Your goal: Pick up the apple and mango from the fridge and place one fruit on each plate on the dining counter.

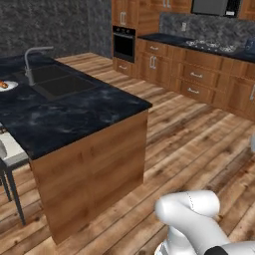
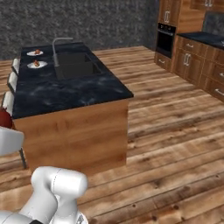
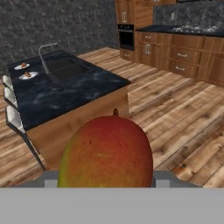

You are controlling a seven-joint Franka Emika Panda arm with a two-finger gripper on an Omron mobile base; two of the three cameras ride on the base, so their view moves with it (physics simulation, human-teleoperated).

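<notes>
The end effector [image 3: 107, 181] is clamped on the mango [image 3: 107, 151], which fills the lower middle of the hand view, red on top shading to green-yellow on its left flank, its little stem tip pointing up. In the right base view a dark red round shape sits at the far left edge above the white arm; what it is cannot be told from there.

Ahead of the end effector and off to its left stands the dining counter [image 3: 65, 94], its black marbled tabletop on wooden sides. Farthest left, at the far end of that tabletop, two white plates lie close together but apart: the far plate [image 2: 34, 53] and the near plate [image 2: 36, 64], each carrying a small red-brown piece of food. Along the left side of the counter, pale stools [image 2: 9, 103] stand in a row. Just right of the plates rises the curved grey faucet [image 2: 59, 47] over the sunken sink [image 2: 76, 65]. The near end of the tabletop, closest to the end effector, is bare marble.

Farther right, beyond the mango, wooden floor [image 3: 175, 113] runs to the wall cabinets [image 3: 183, 54] with a built-in oven [image 3: 126, 37] at their left end
</notes>
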